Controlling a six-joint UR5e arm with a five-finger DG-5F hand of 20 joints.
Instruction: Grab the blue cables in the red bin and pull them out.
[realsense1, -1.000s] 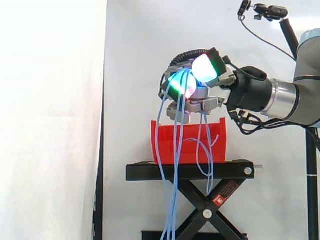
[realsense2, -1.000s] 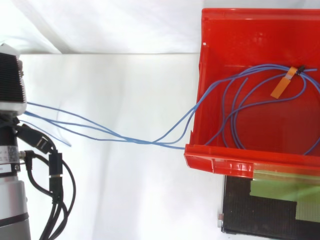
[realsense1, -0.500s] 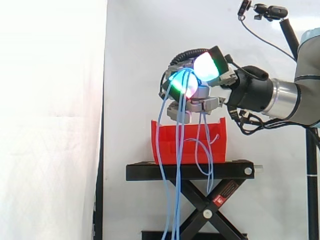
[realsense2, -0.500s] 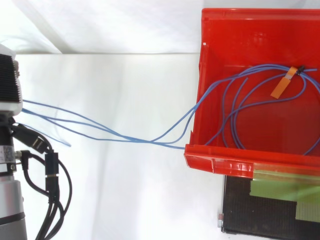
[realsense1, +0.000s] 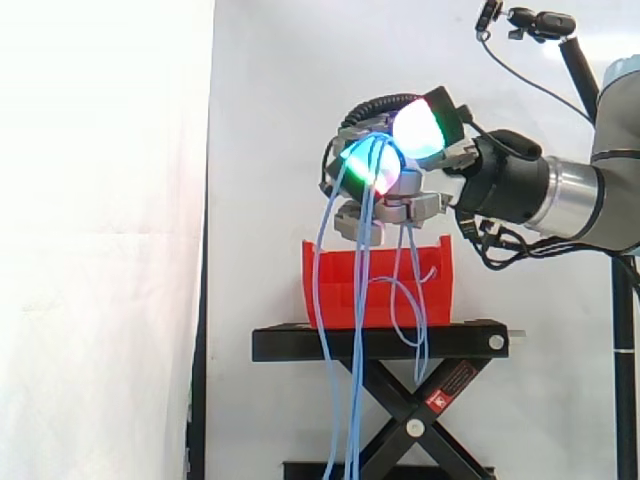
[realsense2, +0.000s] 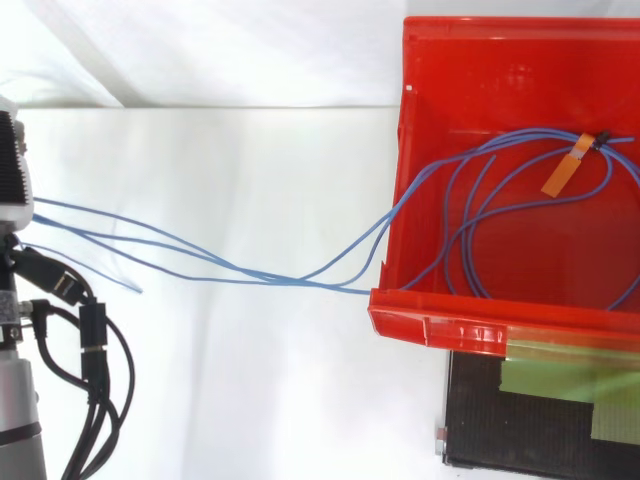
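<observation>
Blue cables stay clenched in the robot hand, which has edged toward 9 o'clock, away from the red bin; the coil inside lies unmoved, so extraction is likely incomplete.

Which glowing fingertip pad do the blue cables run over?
The cyan-green pad, lower and further left: the blue cables loop over its top. The white pad sits higher, to its right.
</observation>
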